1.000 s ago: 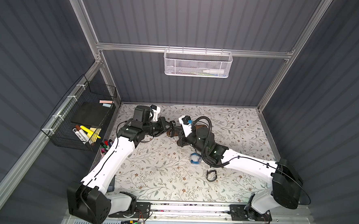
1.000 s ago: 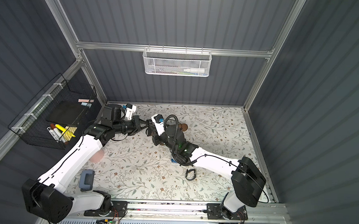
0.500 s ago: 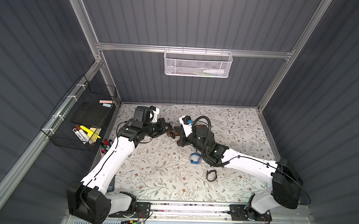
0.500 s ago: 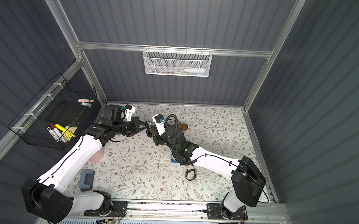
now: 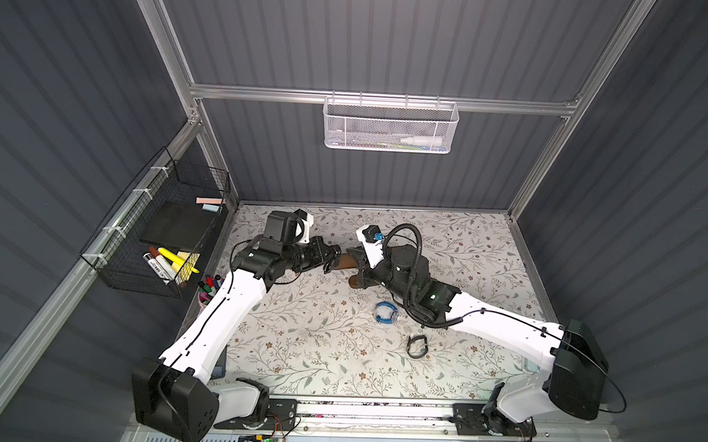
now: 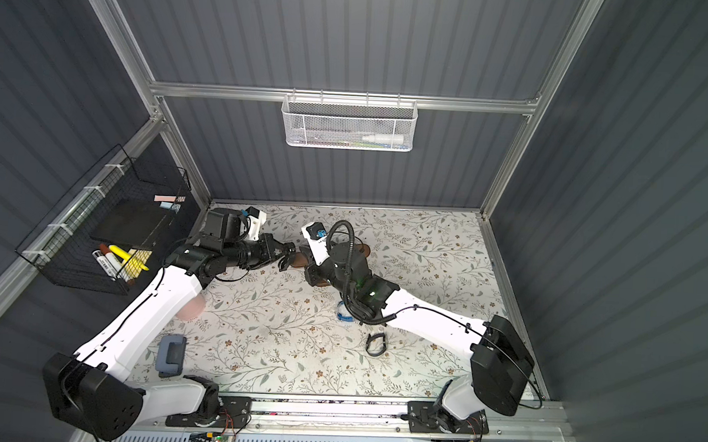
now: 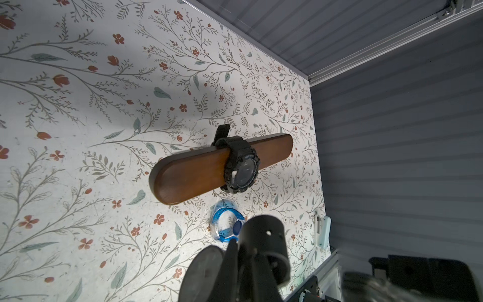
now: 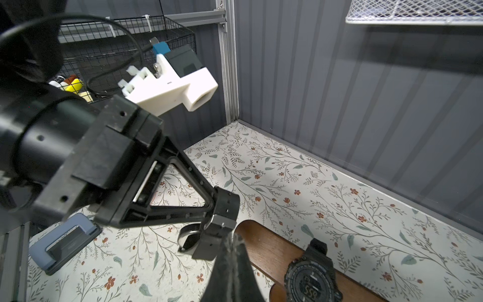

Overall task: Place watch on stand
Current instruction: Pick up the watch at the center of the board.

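The black watch (image 7: 241, 167) was strapped around the flat bar of the brown wooden stand (image 7: 193, 175), its face on the bar's top side, well along the bar from both sets of fingers and apart from them. The right gripper (image 8: 231, 245) had its fingers pressed together into one dark wedge, the tip over the rounded end of the bar farthest from the watch; whether it touched the wood could not be told. The left gripper (image 8: 211, 232) pointed in from the opposite side, fingers closed on the band of a second watch, their tips just beside the right fingertips and just off that same end of the bar. A blue band (image 7: 226, 224) lay on the flowered mat (image 7: 78, 104) near the stand, on the near side of the right fingers and apart from them. A black band (image 5: 416, 346) lay nearer still, toward that arm's base.
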Tool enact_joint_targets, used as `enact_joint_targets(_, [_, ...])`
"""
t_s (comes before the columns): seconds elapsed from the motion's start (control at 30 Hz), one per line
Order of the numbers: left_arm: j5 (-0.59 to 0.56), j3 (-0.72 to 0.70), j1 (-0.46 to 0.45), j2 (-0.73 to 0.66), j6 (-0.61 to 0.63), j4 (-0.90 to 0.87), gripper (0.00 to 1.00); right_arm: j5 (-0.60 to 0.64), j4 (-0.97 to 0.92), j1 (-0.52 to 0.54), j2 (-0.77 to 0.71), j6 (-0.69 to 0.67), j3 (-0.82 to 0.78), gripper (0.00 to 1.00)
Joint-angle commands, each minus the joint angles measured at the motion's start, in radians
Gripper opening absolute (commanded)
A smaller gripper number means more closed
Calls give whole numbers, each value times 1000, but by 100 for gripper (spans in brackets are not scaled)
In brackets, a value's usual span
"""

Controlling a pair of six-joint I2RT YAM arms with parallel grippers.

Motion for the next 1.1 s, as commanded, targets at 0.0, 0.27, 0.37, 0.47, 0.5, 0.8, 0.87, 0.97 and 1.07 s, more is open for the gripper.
enact_joint_targets(0.0, [-26,-17,1,-28,30,-6,0,-10,-36,-5,-22,8,22,0])
enact_joint_targets(0.27, [-28,-9,1,-34,6,6,0,-50,11,-5,3,49,-12,72])
enact_joint_targets(0.37, [-32,-10,1,-39,4,5,0,-69,-12,2,35,72,27,77])
enact_joint_targets(0.47, [-41,-12,1,-46,-1,8,0,-37,-45,21,66,60,72,75])
enact_joint_targets(0.5, [-44,-15,1,-48,-2,11,0,-27,-51,24,72,57,81,75])
enact_joint_targets(0.8, [-61,-21,1,-58,-2,20,0,22,-76,29,129,62,154,70])
enact_joint_targets(0.87, [-64,-25,1,-63,-3,23,0,53,-79,31,143,61,169,66])
enact_joint_targets(0.97, [-73,-27,1,-67,-5,24,0,92,-83,33,161,54,188,63])
enact_joint_targets(1.07, [-80,-28,1,-67,-4,27,0,109,-98,32,182,54,213,62])
